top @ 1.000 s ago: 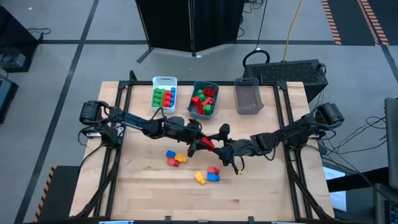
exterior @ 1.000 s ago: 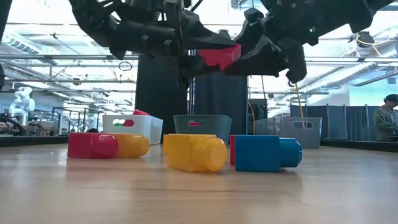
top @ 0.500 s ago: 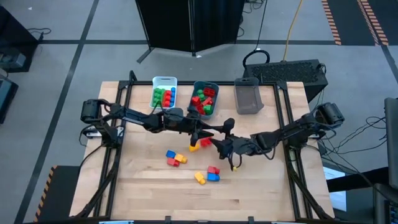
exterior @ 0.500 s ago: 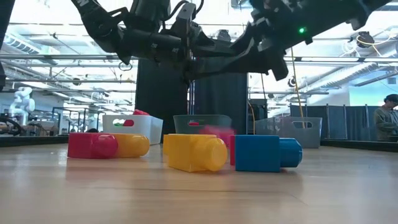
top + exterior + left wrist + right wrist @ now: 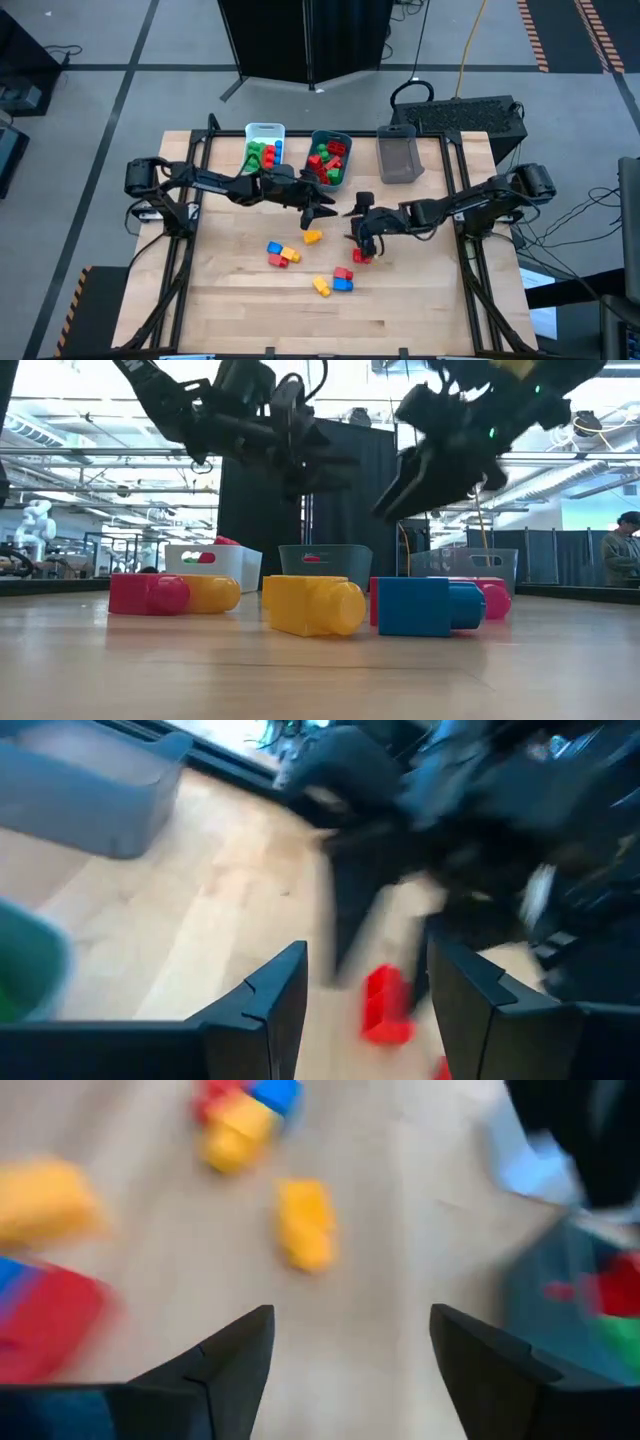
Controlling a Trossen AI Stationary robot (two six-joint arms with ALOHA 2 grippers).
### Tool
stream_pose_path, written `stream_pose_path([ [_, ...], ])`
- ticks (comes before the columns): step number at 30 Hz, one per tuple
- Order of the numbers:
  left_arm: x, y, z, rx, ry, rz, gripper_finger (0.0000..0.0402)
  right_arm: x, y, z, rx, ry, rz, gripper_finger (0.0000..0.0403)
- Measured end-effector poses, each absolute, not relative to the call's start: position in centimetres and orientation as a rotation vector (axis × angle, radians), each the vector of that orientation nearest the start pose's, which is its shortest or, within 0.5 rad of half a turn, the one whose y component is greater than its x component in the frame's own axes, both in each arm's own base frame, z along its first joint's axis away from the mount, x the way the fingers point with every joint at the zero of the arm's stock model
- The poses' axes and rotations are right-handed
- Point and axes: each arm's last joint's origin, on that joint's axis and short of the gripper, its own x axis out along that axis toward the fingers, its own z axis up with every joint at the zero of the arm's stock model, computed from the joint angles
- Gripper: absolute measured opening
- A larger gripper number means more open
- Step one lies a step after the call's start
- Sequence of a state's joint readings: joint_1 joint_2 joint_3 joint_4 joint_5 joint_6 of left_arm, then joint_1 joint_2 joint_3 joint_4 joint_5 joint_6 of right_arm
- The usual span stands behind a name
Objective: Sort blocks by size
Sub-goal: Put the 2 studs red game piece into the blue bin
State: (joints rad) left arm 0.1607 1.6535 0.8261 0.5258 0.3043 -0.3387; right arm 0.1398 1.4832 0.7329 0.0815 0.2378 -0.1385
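Hovering above the middle of the wooden table (image 5: 420, 300), both arms meet near its centre. The left pincer (image 5: 322, 207) sits just in front of the teal bin (image 5: 329, 158), its fingers parted with nothing between them. The right pincer (image 5: 357, 228) hangs beside it, fingers spread wide and empty, directly over a red brick (image 5: 361, 256) lying on the table. A yellow brick (image 5: 312, 237) lies alone just in front of the left pincer. Nearer the front edge, one cluster of red, yellow and blue bricks (image 5: 281, 253) lies left of centre, and a second cluster (image 5: 335, 282) of the same colours lies to its right. The white bin (image 5: 264, 147) holds green, red and blue bricks; the teal bin holds red and green ones. The grey bin (image 5: 398, 155) stands to their right.
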Motion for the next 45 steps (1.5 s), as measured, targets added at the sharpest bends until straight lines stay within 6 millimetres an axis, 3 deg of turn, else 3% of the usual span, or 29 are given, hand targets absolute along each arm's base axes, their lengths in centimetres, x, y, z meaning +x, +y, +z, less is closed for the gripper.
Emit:
stream_pose_path([
  [5,33.7,4.7,20.2,-0.332,0.322,-0.099,0.016,27.8,4.0,19.6,-0.021,0.688,0.133,0.0269],
  [8,33.6,4.7,20.0,-0.3,0.341,-0.102,0.016,27.0,5.2,19.4,0.037,0.765,0.17,0.0269],
  [16,33.5,5.4,19.8,-0.272,0.354,-0.014,0.016,26.8,7.1,16.3,0.008,0.92,0.088,0.0266],
  [25,33.3,6.1,19.6,-0.281,0.372,0.01,0.016,27.6,7.4,12.8,0.002,1.032,0.069,0.0264],
  [29,33.3,6.0,19.6,-0.282,0.376,0.01,0.016,27.8,7.5,12.2,0.003,1.048,0.066,0.024],
  [34,33.0,6.0,19.8,-0.285,0.388,0.011,0.016,27.8,7.4,12.4,-0.003,1.044,0.07,0.0167],
  [40,31.0,5.7,22.5,-0.281,0.412,0.016,0.016,27.7,6.4,13.1,-0.041,1.021,0.055,0.015],
  [45,28.3,5.0,26.1,-0.208,0.368,0.041,0.016,28.8,4.1,14.9,-0.129,0.936,0.015,0.015],
])
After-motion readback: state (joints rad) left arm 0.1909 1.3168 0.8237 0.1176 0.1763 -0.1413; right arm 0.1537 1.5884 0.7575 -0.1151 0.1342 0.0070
